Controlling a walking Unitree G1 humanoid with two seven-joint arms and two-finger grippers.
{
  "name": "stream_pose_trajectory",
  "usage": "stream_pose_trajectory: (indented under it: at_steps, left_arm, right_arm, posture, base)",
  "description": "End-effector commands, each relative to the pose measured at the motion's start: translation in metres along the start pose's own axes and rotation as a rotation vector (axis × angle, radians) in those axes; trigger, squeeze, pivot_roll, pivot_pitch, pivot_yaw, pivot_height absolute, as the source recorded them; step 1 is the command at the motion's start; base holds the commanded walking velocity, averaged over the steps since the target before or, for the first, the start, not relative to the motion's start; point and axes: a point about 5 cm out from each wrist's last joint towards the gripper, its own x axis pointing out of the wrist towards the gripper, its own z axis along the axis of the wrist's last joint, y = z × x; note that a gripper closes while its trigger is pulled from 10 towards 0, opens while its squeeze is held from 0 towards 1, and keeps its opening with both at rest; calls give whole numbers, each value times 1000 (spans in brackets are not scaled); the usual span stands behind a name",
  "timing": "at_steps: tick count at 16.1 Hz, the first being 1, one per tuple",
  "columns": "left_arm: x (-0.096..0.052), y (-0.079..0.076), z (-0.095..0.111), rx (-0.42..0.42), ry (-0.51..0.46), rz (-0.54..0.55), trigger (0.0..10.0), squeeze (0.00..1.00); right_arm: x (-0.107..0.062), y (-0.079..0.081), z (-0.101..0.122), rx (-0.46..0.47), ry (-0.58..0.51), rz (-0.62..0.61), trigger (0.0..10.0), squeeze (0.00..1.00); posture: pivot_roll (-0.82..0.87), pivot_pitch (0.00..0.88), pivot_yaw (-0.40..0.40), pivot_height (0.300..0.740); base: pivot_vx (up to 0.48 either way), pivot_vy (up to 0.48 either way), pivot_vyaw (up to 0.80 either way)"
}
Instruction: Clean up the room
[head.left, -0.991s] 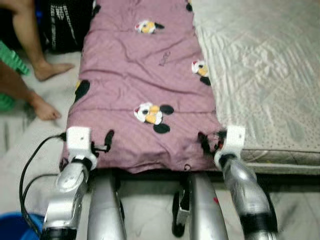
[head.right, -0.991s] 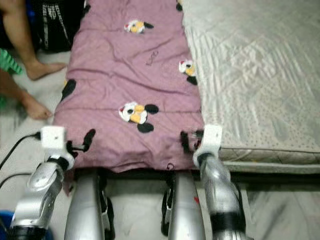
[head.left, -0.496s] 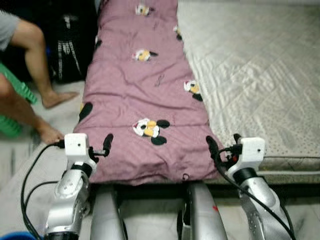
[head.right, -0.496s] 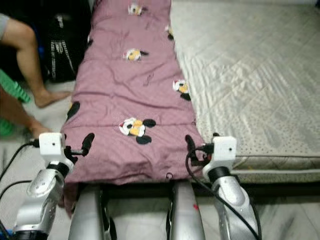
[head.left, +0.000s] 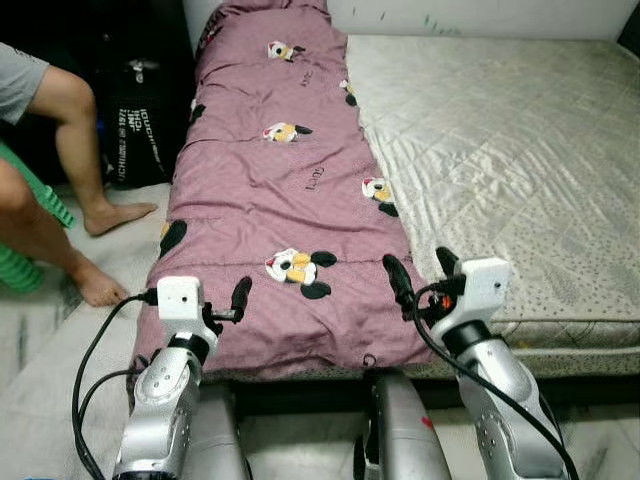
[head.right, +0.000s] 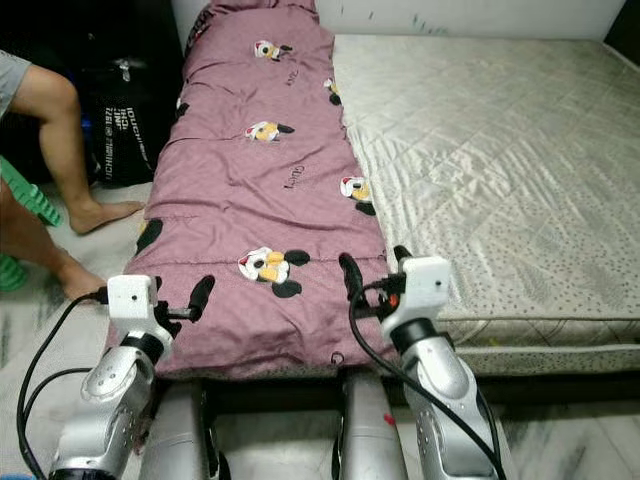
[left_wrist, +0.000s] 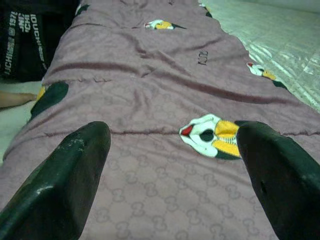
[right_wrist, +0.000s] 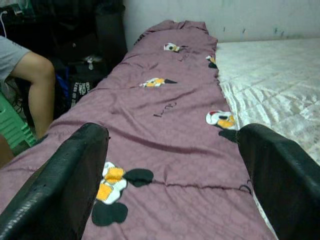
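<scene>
Mauve quilt (head.left: 290, 200), its stitched writing unreadable, lies under left gripper (head.left: 222, 300) and right gripper (head.left: 418, 272), both spread.

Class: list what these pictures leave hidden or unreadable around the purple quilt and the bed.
- Person: head views, body cut off by the picture edge.
- Embroidered word on the purple quilt: too small to read.
- Black bag: lettering blurred.
- Under the mattress: dark shadow.

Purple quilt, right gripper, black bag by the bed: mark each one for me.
Purple quilt (head.left: 270, 190), left eye view, bare middle of the fabric.
Right gripper (head.left: 420, 275), left eye view, midway between fingertips.
Black bag (head.left: 135, 125), left eye view, its printed front.
</scene>
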Motion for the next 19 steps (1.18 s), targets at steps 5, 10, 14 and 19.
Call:
stream_pose_trajectory:
  at_steps: [5,10,14,19]
  left_arm:
    - [6,1,3,38,-9,-33,10000,0]
    - [10,-3,5,55,-18,-47,10000,0]
    - [14,0,6,60,-10,-34,10000,0]
    - [18,-2,8,60,-14,-50,10000,0]
  right_arm:
    - [5,-8,0,-7,6,-32,10000,0]
    - [15,-15,8,-40,-18,-39,10000,0]
    - [19,-19,7,-58,-21,-62,10000,0]
    - [21,-19,3,-71,-9,-79,10000,0]
  posture:
    - [-66,0,9,706]
    - [-68,0,5,740]
    - [-66,0,6,740]
    - [-67,0,6,740]
  base:
    - [0,0,0]
    - [0,0,0]
    - [0,0,0]
    - [0,0,0]
